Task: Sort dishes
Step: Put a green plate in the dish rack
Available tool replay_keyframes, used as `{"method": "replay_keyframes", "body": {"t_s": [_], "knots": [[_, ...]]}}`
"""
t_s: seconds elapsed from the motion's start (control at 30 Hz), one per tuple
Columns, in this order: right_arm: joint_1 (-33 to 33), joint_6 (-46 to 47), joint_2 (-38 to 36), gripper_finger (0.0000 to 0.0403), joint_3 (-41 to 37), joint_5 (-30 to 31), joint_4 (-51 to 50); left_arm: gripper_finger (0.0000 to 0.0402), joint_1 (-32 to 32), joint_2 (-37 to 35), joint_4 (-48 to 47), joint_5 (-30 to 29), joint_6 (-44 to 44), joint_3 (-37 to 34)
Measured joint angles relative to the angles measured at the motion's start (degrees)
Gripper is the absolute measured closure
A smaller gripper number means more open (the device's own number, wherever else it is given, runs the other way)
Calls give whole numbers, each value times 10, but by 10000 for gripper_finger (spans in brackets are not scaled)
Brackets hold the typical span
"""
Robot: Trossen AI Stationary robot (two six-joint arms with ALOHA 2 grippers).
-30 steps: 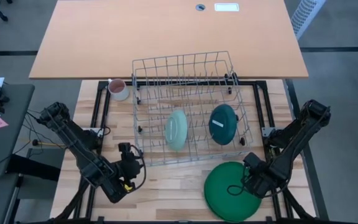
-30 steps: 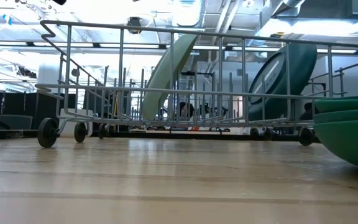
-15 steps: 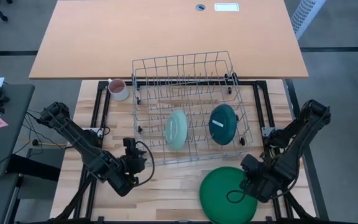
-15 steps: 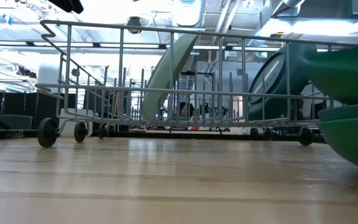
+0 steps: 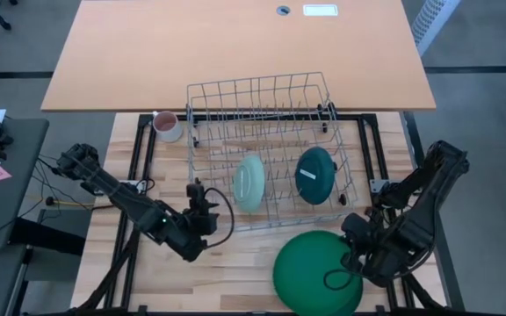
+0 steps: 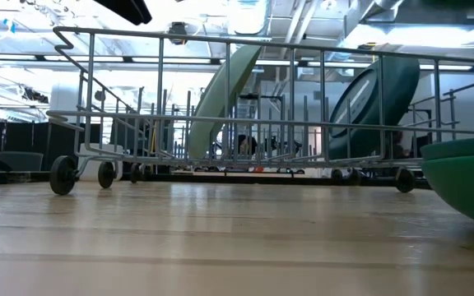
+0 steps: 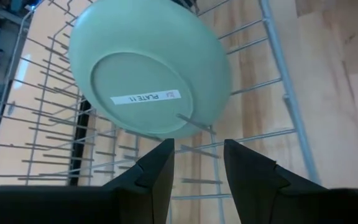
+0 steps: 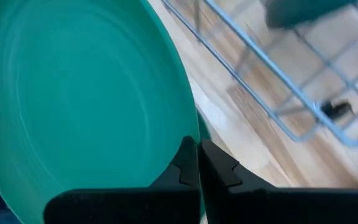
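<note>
Two dishes stand on edge in the wire rack (image 5: 266,114): a pale mint plate (image 5: 249,183) (image 7: 148,74) and a dark teal plate (image 5: 315,175). My right gripper (image 5: 351,256) (image 8: 197,165) is shut on a large green plate (image 5: 313,268) (image 8: 86,106) at the near right. Under that plate, more large green plates (image 6: 467,177) rest stacked on the table. My left gripper (image 5: 202,197) (image 7: 197,165) stands open just outside the rack's near left side. It points at the mint plate with nothing between its fingers. My right gripper pinches the large green plate's rim (image 8: 188,134) between its two fingers, on the side toward the table's right edge. The fingers slant down from above on that side. The plate is lifted off the stack and reaches away from the fingers toward the table's left.
A small pinkish-white mug (image 5: 167,125) stands by the rack's far left corner. The rack sits on small wheels (image 6: 62,174) mid-table. Bare wood (image 5: 235,263) lies between the two grippers along the near edge.
My right gripper has risen with the top large green plate, lifting it off the stack and carrying it a little toward the table's left. My left gripper has swung toward the right and the far edge, up to the rack's near left side, rolling as it went.
</note>
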Motion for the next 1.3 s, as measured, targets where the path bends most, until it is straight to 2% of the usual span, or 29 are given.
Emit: {"method": "replay_keyframes", "body": {"t_s": [0.2,0.37,0.57,0.73,0.8,0.97,1.03,1.1,1.2,1.3], "knots": [[-1,-84,-6,402,56,73,3,269,16,0,0,-23,18,0],[-19,-182,-45,402,69,118,27,269,21,-26,-12,-48,10,0],[-78,-352,-113,403,68,180,93,269,19,-100,-14,-71,-37,0],[-154,-512,-167,403,68,213,183,269,5,-145,-2,-79,-95,0],[-189,-569,-184,403,68,225,224,269,-3,-157,0,-104,-117,0],[-273,-724,-208,403,68,226,343,269,-18,-185,0,-209,-144,0],[-299,-796,-211,403,68,215,407,269,-23,-190,0,-237,-146,0],[-325,-864,-214,403,68,170,482,269,-23,-196,1,-243,-146,0],[-365,-940,-217,403,68,52,573,269,-23,-199,11,-243,-139,0],[-407,-972,-225,403,68,-60,621,269,-23,-199,46,-243,-117,0]]}}
